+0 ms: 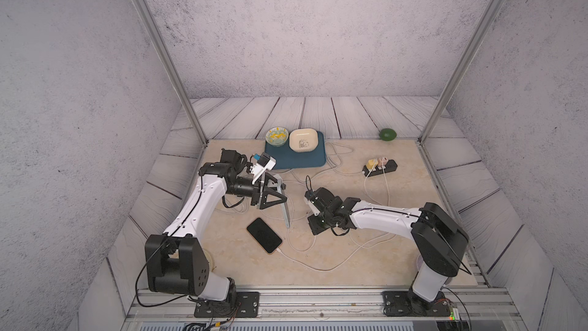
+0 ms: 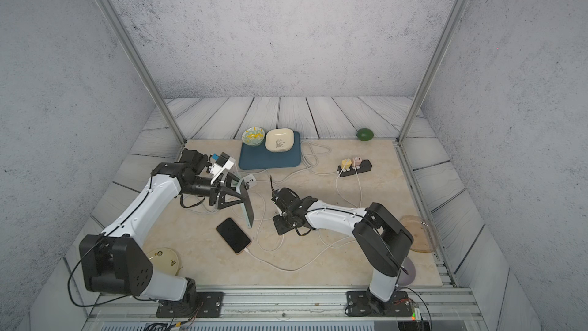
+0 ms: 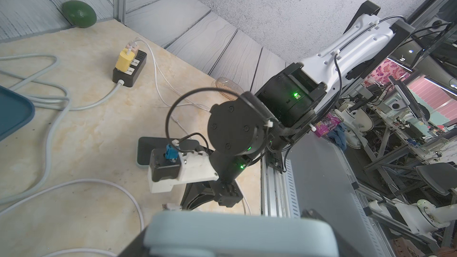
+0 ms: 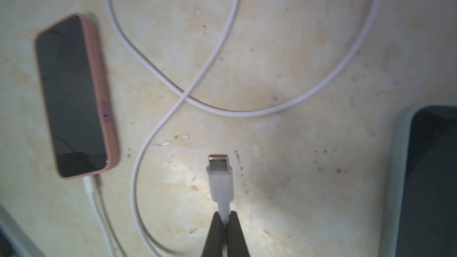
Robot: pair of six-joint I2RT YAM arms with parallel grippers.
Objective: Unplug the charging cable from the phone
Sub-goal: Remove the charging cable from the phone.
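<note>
Right hand [image 4: 224, 222] is pinched shut on the white charging cable [image 4: 220, 184] just behind its bare plug, above the beige marble surface [image 4: 296, 45]. Left hand [image 2: 244, 199] clamps the grey-cased phone [image 2: 247, 210], which is tilted on edge just left of the plug. Judged: plug is out. Draw it straight away from the phone, without twisting.

Three phones [image 4: 71, 95] [image 4: 432, 181] [image 3: 235, 233], two bowls [image 2: 253, 136] [image 2: 280, 144], one avocado [image 2: 365, 134]

No legible words, brands or numbers anywhere. Cream dish [image 1: 305, 136] carries a panda drawing, no lettering. Round plate [image 2: 164, 259] has small dark marks, unreadable. Purple packet [image 3: 326, 126]: print too blurred.
</note>
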